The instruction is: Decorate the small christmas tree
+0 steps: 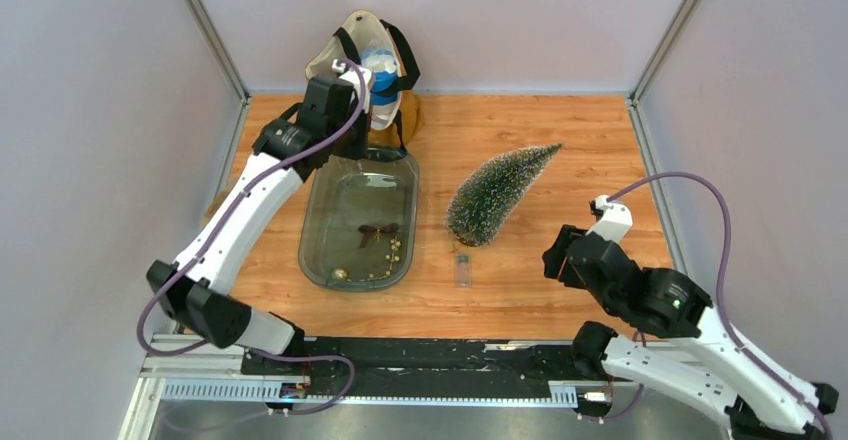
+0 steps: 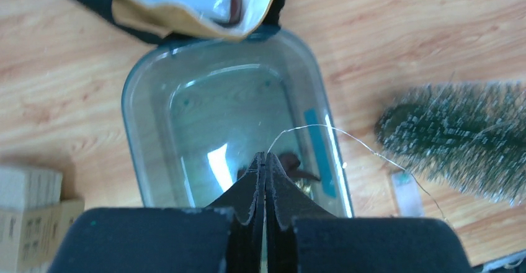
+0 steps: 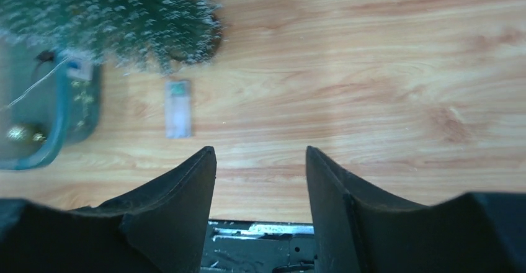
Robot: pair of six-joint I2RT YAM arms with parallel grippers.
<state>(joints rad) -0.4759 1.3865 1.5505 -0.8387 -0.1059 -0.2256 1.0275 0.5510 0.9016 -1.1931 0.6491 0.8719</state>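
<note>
Clutter sat mostly on the left side of your wooden table (image 1: 590, 140): a clear tray (image 1: 345, 195) lay there with a brown bow-shaped ornament (image 1: 378, 230) and some gold beads (image 1: 396, 256) in its near end, and a tote bag (image 1: 362, 32) stood right at its far end. The small christmas tree (image 1: 500, 193) lay on its side to the right of the tray, near it but apart, with the tip pointing to the far right and the base toward you. A small clear box (image 1: 462, 268) lay flat just in front of that base. Your left gripper (image 2: 266, 156) hung over the tray with its jaws pressed together on a thin wire (image 2: 347, 133). From above, your left arm covered part of the bag and the wire could not be seen. Both wrist views showed it, curving from the fingertips to the right, toward the box beside the tree. The left wrist view showed also cardboard boxes (image 2: 31, 214) left of the tray. Your right gripper (image 3: 259, 152) hovered over bare wood at the near right, well apart from the tree, with its jaws apart. Its wrist view showed a gold ball (image 3: 18, 133) in the tray's corner.
</note>
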